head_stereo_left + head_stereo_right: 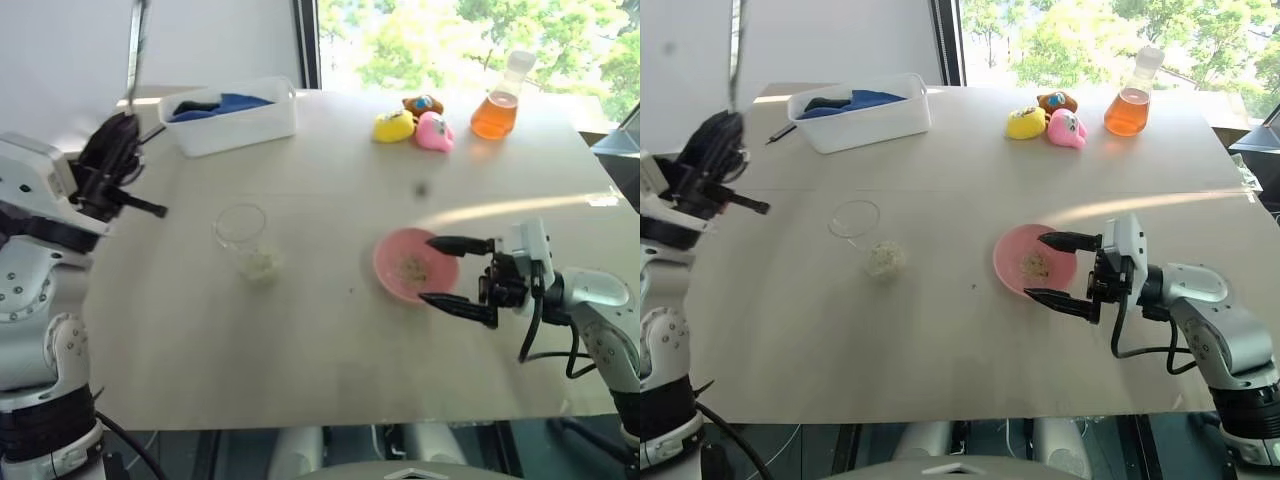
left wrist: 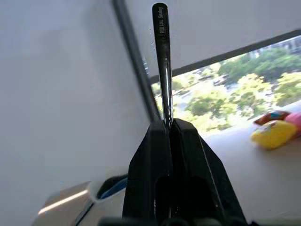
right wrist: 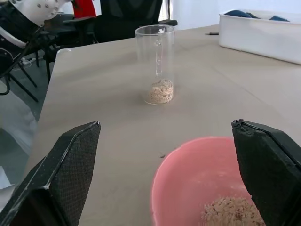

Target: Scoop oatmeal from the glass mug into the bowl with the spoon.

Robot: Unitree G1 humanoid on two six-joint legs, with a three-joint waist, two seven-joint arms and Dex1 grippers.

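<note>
Sunlit table (image 1: 330,340) holds the glass mug (image 1: 243,240) and bowl (image 1: 412,265); left gripper (image 2: 169,123) pinches the spoon (image 2: 162,56), right gripper (image 1: 447,272) gapes beside the bowl.

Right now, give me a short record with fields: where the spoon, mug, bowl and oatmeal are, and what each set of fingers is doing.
spoon: upright, pinched in left gripper raised off the table
glass mug: upright mid-table, untouched
oatmeal: some at the mug's bottom, some in the bowl
bowl: pink, right of the mug
right gripper: fingers wide open, either side of the bowl's rim
</note>
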